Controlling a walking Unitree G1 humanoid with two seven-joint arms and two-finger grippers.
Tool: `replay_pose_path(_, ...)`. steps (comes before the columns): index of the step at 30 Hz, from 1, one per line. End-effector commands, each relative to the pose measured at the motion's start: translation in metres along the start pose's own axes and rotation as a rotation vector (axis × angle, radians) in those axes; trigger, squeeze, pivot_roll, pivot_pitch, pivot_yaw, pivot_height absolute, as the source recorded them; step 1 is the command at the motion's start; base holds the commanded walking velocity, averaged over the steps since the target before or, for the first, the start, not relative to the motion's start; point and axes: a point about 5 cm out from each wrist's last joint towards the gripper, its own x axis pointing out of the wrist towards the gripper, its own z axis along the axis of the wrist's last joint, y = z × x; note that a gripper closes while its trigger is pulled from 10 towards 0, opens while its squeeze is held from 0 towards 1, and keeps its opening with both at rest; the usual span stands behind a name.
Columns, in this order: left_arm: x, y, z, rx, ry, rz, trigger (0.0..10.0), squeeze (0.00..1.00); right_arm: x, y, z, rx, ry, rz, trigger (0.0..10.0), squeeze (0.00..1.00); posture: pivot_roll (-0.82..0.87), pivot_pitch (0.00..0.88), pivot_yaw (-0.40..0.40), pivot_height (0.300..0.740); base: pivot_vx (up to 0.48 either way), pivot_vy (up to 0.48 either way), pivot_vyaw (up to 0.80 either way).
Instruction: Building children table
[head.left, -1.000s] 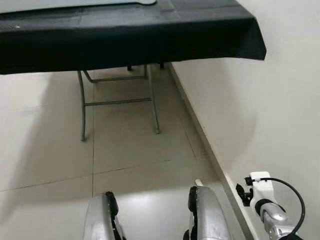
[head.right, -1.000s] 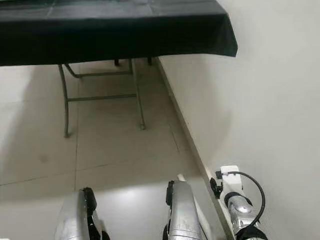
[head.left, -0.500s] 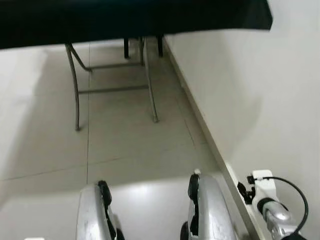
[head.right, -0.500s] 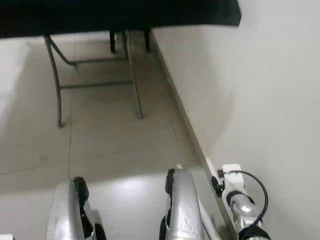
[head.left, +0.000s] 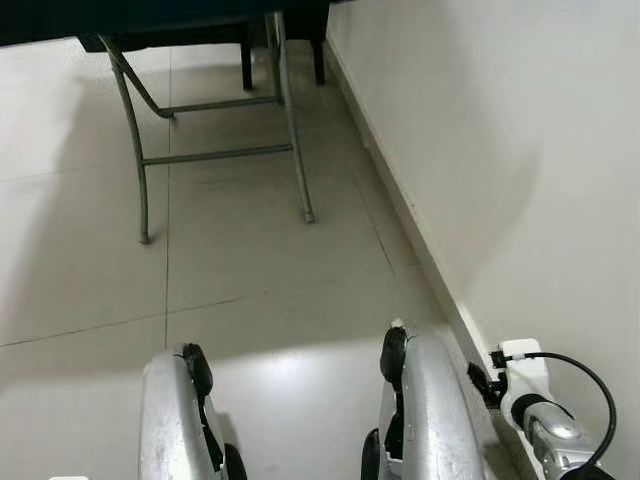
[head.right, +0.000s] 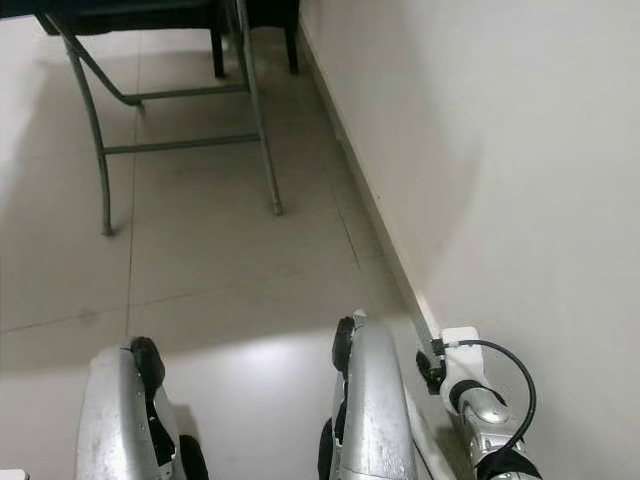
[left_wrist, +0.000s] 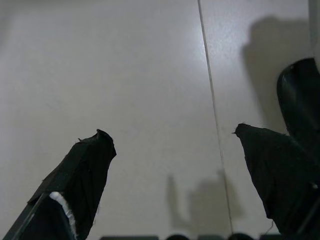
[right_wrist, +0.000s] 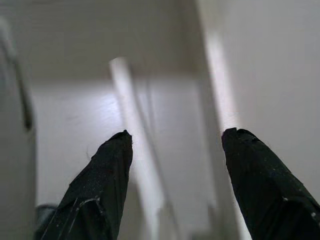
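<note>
My left gripper (left_wrist: 170, 132) hangs open over pale floor tile, with nothing between its fingers. My right gripper (right_wrist: 177, 134) is open too, pointing down at the floor beside the wall's baseboard, and holds nothing. The right arm's wrist (head.left: 535, 410) with its black cable sits low at the right, close to the wall. Ahead stands a folding table with grey metal legs (head.left: 290, 120) and a dark top edge (head.left: 150, 20).
A white wall (head.left: 500, 150) with a baseboard (head.left: 400, 210) runs along my right side. My two silver legs (head.left: 180, 420) (head.left: 425, 410) stand on the tiled floor (head.left: 250, 270). Dark chair legs (head.left: 246, 70) stand behind the table frame.
The whole view has tipped down and shifted forward, so the black tabletop has slid almost out of the top. Both arms hang lower than before.
</note>
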Motion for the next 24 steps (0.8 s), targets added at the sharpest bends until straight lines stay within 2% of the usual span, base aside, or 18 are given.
replay_pose_path(1,-0.007,0.002,-0.016,0.003,0.060,0.002,10.0,0.00,-0.005,0.008,-0.019,0.034,0.065,0.080,10.0,0.00,0.06,0.334,-0.019,0.325,0.000,0.000,0.00)
replay_pose_path(6,-0.008,0.004,-0.017,0.007,0.062,0.003,10.0,0.00,-0.008,0.016,-0.031,-0.017,0.138,0.176,10.0,0.00,0.06,0.332,-0.016,0.310,0.000,0.000,0.00)
replay_pose_path(8,-0.008,0.004,-0.017,0.007,0.062,0.003,10.0,0.00,-0.008,0.016,-0.031,-0.017,0.138,0.176,10.0,0.00,0.06,0.332,-0.016,0.310,0.000,0.000,0.00)
replay_pose_path(9,-0.008,0.005,-0.017,0.011,0.062,0.002,10.0,0.00,-0.011,0.018,-0.041,-0.065,0.187,0.180,10.0,0.00,0.07,0.333,-0.012,0.300,0.000,0.000,0.00)
replay_pose_path(12,-0.009,0.007,-0.017,0.015,0.063,0.000,10.0,0.00,-0.013,0.019,-0.047,-0.095,0.222,0.174,10.0,0.00,0.08,0.336,-0.006,0.300,0.000,0.000,0.00)
replay_pose_path(24,-0.015,0.012,-0.019,0.036,0.070,-0.010,10.0,0.00,-0.022,0.021,-0.064,-0.097,0.284,0.213,10.0,0.00,0.09,0.352,0.008,0.300,0.000,0.000,0.00)
